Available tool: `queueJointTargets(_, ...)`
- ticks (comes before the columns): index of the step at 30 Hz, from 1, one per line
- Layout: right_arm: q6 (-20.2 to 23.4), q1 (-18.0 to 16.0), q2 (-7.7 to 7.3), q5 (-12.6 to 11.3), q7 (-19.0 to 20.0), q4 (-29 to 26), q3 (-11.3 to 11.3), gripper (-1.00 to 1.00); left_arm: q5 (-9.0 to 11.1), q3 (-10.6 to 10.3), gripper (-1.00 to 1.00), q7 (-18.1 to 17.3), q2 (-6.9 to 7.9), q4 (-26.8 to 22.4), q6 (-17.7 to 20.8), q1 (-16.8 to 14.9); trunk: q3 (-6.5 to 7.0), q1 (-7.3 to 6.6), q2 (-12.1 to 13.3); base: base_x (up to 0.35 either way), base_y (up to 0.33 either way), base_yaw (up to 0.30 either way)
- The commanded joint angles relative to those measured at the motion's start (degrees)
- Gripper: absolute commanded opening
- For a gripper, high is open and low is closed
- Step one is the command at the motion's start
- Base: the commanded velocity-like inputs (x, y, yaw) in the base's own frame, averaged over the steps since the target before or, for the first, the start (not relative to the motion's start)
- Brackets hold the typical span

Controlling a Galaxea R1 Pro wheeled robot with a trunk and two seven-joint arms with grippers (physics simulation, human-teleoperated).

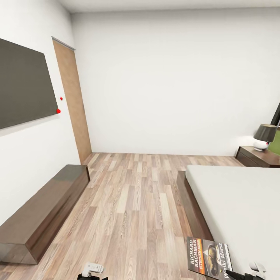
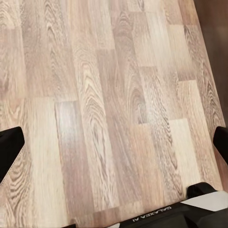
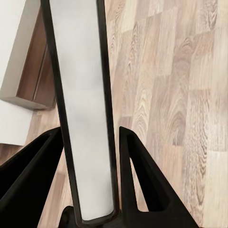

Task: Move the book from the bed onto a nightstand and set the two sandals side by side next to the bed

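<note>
The book, black and orange with white lettering, hangs over the bed's near corner at the bottom right of the head view. My right gripper is shut on it. In the right wrist view the book stands edge-on between the two black fingers, and my right gripper clamps its lower end. My left gripper hangs low over the wood floor; the left wrist view shows that left gripper open and empty. The bed lies to the right, and the nightstand stands beyond it. The sandals are out of view.
A long low dark cabinet runs along the left wall under a dark screen. A wooden door stands in the far left corner. A black-shaded lamp sits on the nightstand. A strip of plank floor runs between cabinet and bed.
</note>
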Motion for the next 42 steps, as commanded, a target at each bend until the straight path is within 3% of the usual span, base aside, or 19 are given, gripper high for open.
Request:
queueJointTargets(1, 0.06, -0.03, -0.01, -0.51, 0.12, 0.01, 0.20, -1.00, -0.60, 0.48, 1.00, -0.13, 0.01, 0.05, -0.23, -0.02, 0.00, 0.06, -0.03, 0.333, 0.000, 0.000)
queueJointTargets(42, 0.06, -0.03, -0.01, -0.50, -0.08, 0.01, 0.23, -1.00, -0.16, 0.73, 1.00, -0.13, 0.01, 0.14, -0.51, -0.02, 0.04, 0.06, -0.03, 0.333, 0.000, 0.000)
